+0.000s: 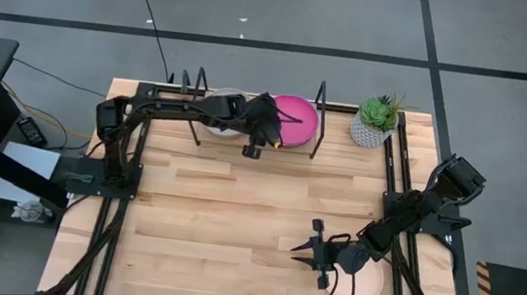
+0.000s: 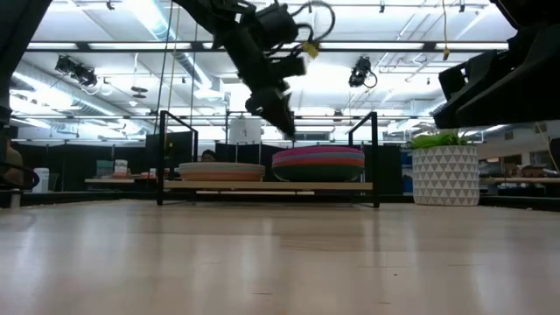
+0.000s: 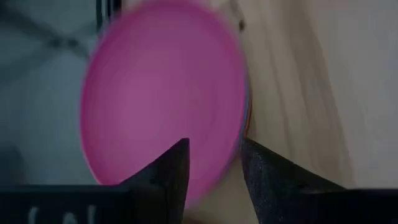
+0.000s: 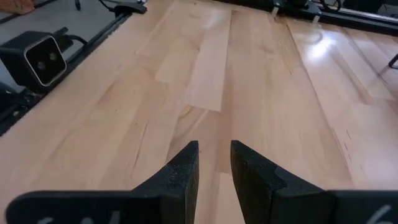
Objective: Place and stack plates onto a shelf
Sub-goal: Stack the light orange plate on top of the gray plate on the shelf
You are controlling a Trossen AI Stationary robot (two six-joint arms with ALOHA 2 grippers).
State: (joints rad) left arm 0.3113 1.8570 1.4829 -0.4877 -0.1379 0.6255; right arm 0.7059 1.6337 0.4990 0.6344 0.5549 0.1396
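Nearest the camera in the left wrist view, the two dark fingers (image 3: 168,177) of the left hand (image 1: 252,150) stand apart with nothing between them, directly above the pink plate (image 3: 163,96). That plate tops the taller stack on the shelf (image 2: 262,185), which runs along the far edge of the worktop (image 1: 235,215); a lower, cream-topped stack (image 2: 220,171) sits beside it on the plank, toward the far left corner.

Risk, as a judgement: the hand hangs close over the pink plate's near rim, so a low or sideways retreat may clip the rim and skew or slide the smooth stack towards the plank's front edge. The thin black uprights (image 1: 321,104) flank the stack, and a wide swing could snag one.

The right hand (image 1: 316,256) waits over the near right part of the worktop, its fingers partly open and empty; one pale plate (image 1: 366,284) lies on the worktop beneath its arm, not yet shelved.

Materials: round, shallow, matte plates; pale wood plank; wire-thin metal frame; a white patterned pot with a green plant (image 1: 376,121) stands at the far right corner.
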